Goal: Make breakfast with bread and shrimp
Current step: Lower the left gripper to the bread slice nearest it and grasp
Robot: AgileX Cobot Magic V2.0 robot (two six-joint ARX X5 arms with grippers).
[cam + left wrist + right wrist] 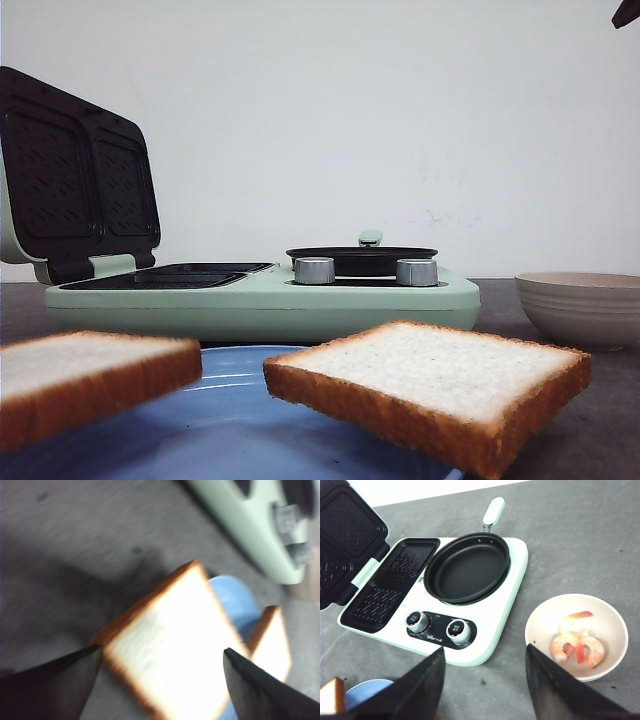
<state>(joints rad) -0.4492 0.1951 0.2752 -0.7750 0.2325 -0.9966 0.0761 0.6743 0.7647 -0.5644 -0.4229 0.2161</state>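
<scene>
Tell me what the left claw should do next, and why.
Probably lower the left claw and close it on the bread slice beneath it. In the blurred left wrist view its fingers straddle that slice, open, with no clear grip yet. The sandwich maker has its lid up and its grill plates bare, ready for bread.

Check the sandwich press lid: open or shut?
Open. The sandwich press lid stands raised, its two grid plates exposed and empty.
</scene>
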